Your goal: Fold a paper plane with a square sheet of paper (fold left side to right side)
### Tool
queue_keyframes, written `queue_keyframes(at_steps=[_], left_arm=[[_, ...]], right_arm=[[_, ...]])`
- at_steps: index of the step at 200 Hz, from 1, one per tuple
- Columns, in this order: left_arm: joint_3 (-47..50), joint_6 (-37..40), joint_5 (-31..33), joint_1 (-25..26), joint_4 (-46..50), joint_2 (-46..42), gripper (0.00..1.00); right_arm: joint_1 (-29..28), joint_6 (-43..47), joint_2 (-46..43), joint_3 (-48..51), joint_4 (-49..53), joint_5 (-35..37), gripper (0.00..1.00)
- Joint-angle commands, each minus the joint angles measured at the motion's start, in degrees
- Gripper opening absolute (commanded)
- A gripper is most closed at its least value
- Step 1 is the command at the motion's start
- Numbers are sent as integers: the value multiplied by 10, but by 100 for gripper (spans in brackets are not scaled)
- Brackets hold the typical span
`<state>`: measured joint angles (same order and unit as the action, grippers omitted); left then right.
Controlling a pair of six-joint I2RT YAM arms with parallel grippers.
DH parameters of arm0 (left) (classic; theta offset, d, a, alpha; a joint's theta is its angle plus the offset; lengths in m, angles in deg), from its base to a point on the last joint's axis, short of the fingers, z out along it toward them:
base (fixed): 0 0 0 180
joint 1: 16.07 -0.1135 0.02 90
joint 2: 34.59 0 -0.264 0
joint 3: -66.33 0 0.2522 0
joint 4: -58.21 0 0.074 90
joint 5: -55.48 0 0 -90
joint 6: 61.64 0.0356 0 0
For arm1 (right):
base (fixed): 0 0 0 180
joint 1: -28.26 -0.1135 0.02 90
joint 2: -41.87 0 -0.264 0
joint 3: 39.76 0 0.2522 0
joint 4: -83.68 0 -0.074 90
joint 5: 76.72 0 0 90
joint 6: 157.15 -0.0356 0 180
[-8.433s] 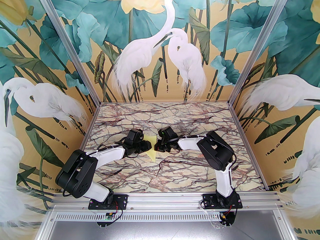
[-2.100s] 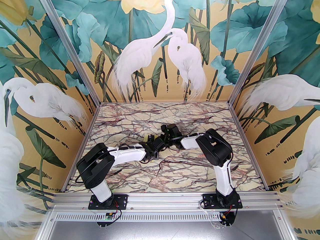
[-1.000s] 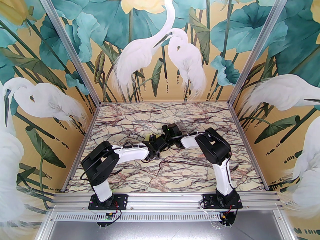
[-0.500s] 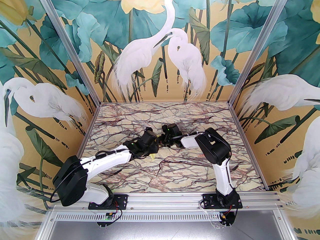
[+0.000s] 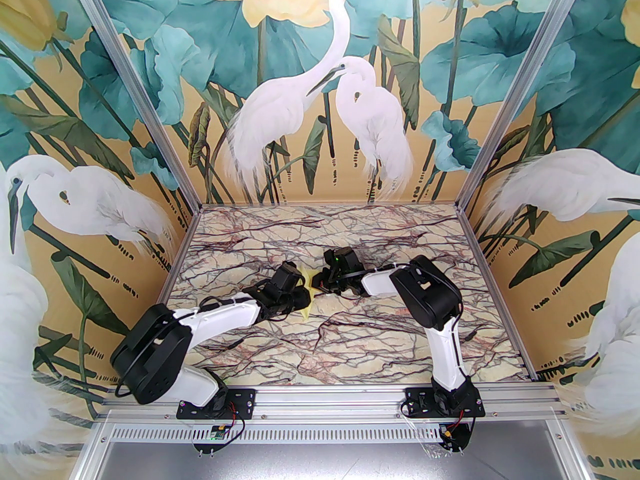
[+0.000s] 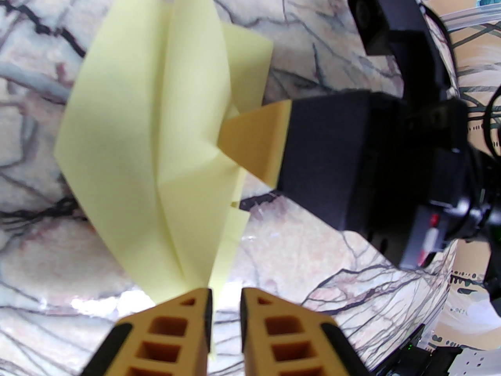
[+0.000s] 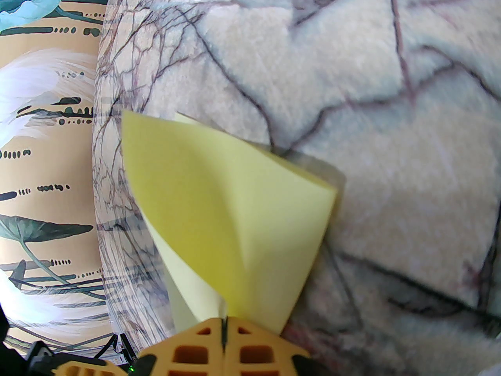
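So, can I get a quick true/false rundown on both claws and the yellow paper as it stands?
1. The right claw is shut on the paper plane. True.
2. The paper plane is white. False: it is pale yellow.
3. The left claw stands narrowly open, with an edge of the paper in its gap. True.
4. The paper is still a flat, unfolded square. False: it is creased, with folded flaps and a centre ridge.
5. The table is plain wood. False: it has a veined marble pattern.
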<state>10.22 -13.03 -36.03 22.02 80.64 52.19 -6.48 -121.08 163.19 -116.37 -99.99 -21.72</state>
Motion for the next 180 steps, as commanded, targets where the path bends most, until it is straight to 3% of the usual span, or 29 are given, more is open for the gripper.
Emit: queue_keyframes(at_steps=[1,106,180], left_arm=[[8,-8,-23,-4,-37,19,20],[16,-12,-54,-4,-81,42,22],[54,0,32,-6,-12,-69,25]], right_arm=[[9,13,11,3,3,23,0],[9,14,6,6,1,25,0],[9,13,7,6,-1,26,0]])
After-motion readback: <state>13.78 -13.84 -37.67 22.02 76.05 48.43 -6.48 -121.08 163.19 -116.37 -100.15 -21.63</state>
